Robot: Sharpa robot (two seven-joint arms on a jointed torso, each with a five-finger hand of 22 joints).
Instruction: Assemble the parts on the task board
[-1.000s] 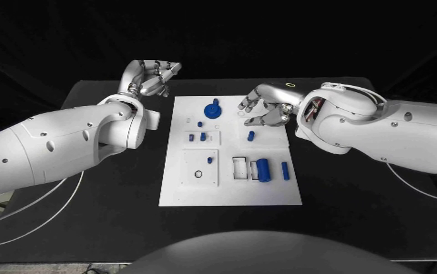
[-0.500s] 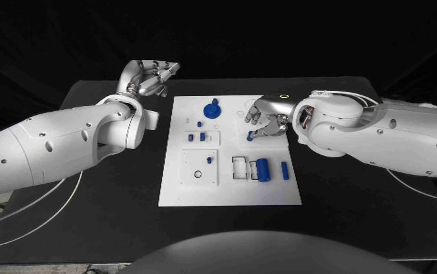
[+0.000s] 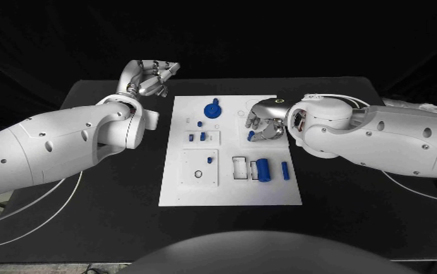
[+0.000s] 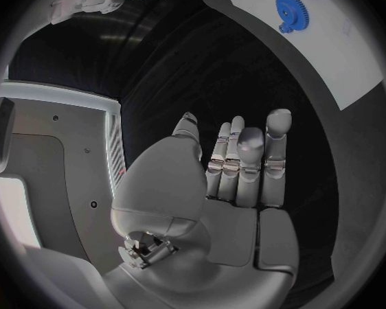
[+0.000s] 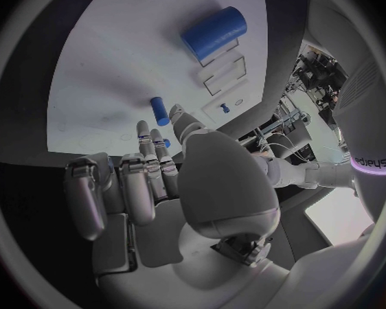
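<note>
— How far along is the work judged to be, taking the largest things first?

— The task board is seen in the middle of the table, and most of the parts look unassembled. The gear is found near the board's far edge; whether it is seated cannot be told. The large blue cylinder is laid beside a rectangular pocket in the near half, with a slim blue bar just beside it. Small blue pegs are set left of centre, and one peg is stood in the square plate.

— And the hands?

— The right hand is held low over the board's right side, fingers apart and curled toward a short blue pin; the pin is lying free on the board, just beyond the fingertips. Nothing is gripped. The left hand is kept off the board's far left corner, fingers together and nothing held.

— So what is left?

— Nearly everything, it is judged: the pin is not yet picked up.
</note>
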